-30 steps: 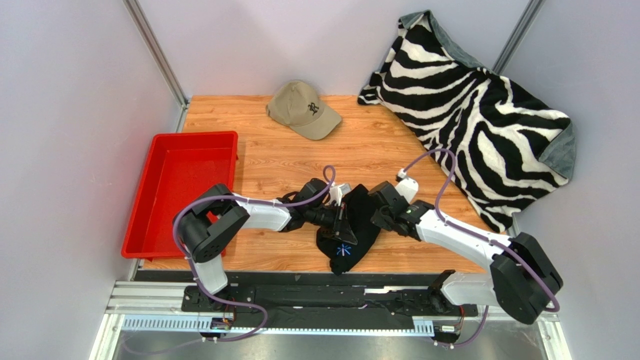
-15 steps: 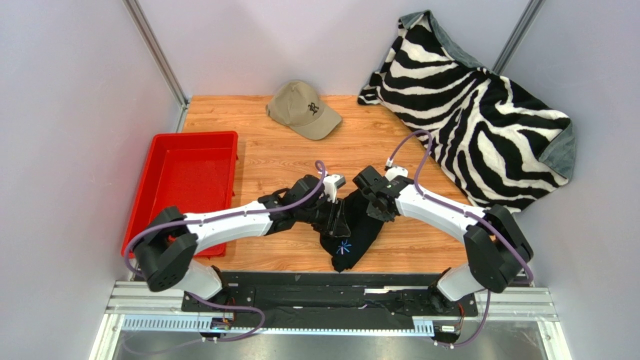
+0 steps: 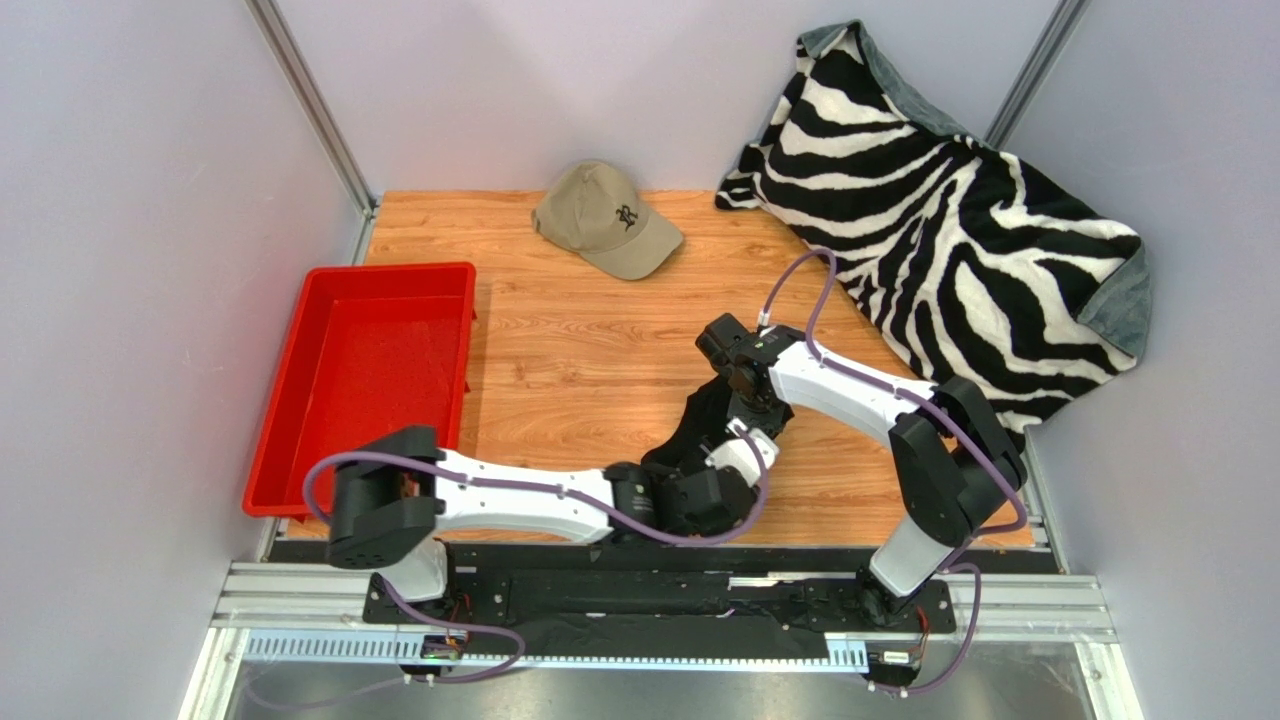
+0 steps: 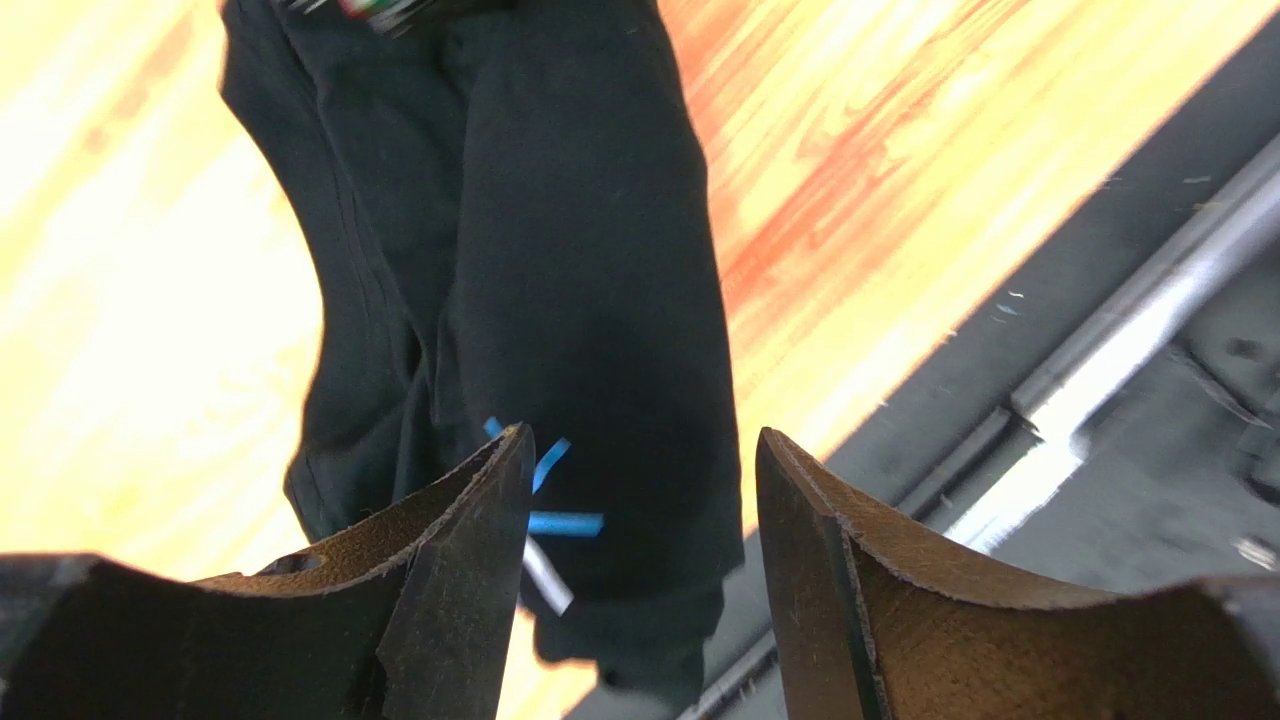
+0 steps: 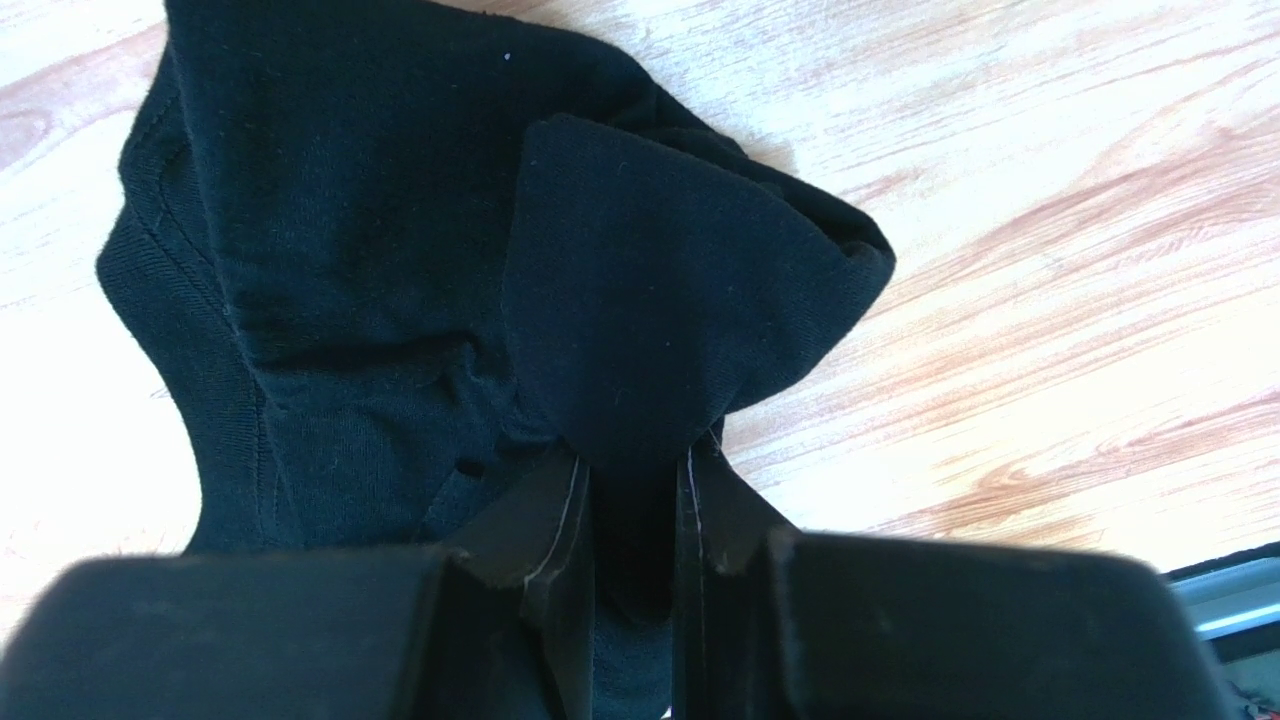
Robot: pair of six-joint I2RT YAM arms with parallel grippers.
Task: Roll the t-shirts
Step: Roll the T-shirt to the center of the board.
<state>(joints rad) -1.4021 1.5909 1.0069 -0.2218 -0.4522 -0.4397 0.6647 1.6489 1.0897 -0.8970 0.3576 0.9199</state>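
Observation:
The black t-shirt point(image 3: 691, 431) lies bunched in a long narrow heap on the wooden table, near the front edge. In the left wrist view the t-shirt point(image 4: 586, 225) shows a small blue and white print at its near end. My left gripper point(image 3: 709, 471) hovers over that near end, and in its own view the left gripper point(image 4: 643, 443) is open with nothing between its fingers. At the far end, my right gripper point(image 3: 729, 383) is shut on the cloth. The right wrist view shows the right gripper point(image 5: 631, 450) pinching a raised fold of the t-shirt point(image 5: 376, 195).
A red tray point(image 3: 388, 273) stands at the left of the table. A tan cap point(image 3: 609, 218) sits at the back. The zebra-striped blanket point(image 3: 962, 225) covers the back right corner. The black metal rail point(image 4: 1112, 375) runs along the front edge, close to the shirt's near end.
My left gripper has opened and let go of the shirt, and the hand has turned almost in place. The right gripper has stayed almost in place while still holding its fold.

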